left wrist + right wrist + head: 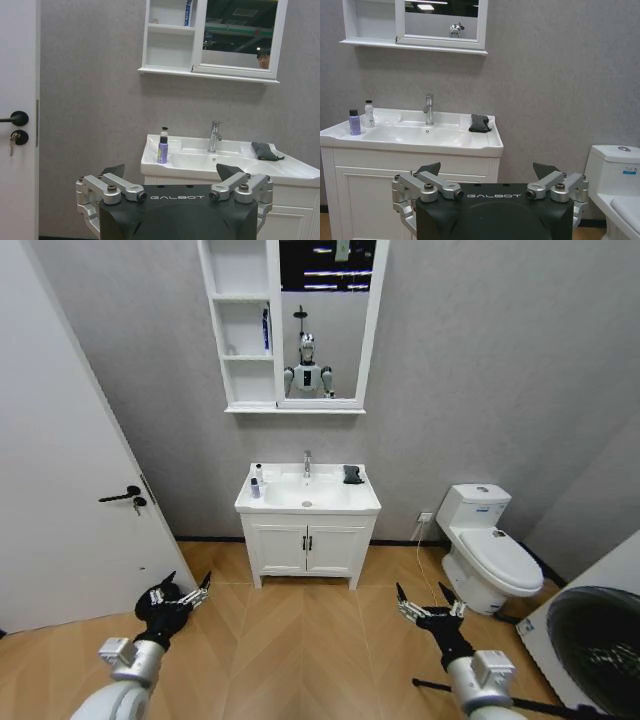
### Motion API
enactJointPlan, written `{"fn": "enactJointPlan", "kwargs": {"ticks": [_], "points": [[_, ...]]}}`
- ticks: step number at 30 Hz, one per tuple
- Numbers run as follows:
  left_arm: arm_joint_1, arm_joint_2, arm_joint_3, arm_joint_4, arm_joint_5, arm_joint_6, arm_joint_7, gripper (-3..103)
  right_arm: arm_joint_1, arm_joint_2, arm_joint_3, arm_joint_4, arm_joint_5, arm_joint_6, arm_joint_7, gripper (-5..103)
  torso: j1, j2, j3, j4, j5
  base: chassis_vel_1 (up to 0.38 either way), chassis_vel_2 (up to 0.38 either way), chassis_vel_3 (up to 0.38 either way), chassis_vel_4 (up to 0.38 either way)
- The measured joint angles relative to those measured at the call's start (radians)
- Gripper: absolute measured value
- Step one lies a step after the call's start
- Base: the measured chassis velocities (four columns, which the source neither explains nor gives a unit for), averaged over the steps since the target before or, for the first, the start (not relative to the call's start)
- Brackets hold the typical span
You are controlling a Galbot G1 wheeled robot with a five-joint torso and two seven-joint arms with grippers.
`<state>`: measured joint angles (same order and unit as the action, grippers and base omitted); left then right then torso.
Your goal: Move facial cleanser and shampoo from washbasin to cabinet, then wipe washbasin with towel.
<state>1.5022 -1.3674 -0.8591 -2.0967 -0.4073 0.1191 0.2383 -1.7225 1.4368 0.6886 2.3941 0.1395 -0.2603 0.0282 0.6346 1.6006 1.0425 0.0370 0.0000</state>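
The washbasin [330, 502] stands against the far wall, with a chrome tap [307, 462]. On its left rim are a purple bottle [254, 488] [162, 150] [354, 123] and a white bottle [258, 472] [369, 114]; which is the facial cleanser and which the shampoo I cannot tell. The dark towel [353, 475] [265, 151] [480, 123] lies on the right rim. Above hangs the cabinet [245, 380] [170, 47], with a blue tube [265, 330] on a shelf. My left gripper [180, 595] [172, 171] and right gripper [430, 602] [487, 169] hover open and empty over the floor, well short of the basin.
A white door [60, 490] stands at the left. A toilet [490, 550] [620, 175] and a washing machine [595, 635] are on the right. A two-door floor cupboard [308, 548] sits under the basin. Bare wood floor [310, 640] lies between me and it.
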Motion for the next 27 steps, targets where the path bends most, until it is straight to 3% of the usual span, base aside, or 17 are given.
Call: {"fn": "enactJointPlan", "kwargs": {"ticks": [17,27], "points": [[0.006,-0.006,0.001,-0.001,0.012,-0.012,0.005,100,-0.008,0.002,0.006,-0.010,-0.004,0.019,-0.007,100,0.000,0.000,0.000,0.0000,0.0000,-0.011,0.014,0.013,-0.010],[0.018,-0.011,-0.016,-0.007,0.008,-0.024,0.007,100,-0.020,0.004,0.005,-0.011,-0.014,0.041,-0.027,100,0.000,0.000,0.000,0.0003,0.0003,-0.168,0.158,0.174,-0.180]]}}
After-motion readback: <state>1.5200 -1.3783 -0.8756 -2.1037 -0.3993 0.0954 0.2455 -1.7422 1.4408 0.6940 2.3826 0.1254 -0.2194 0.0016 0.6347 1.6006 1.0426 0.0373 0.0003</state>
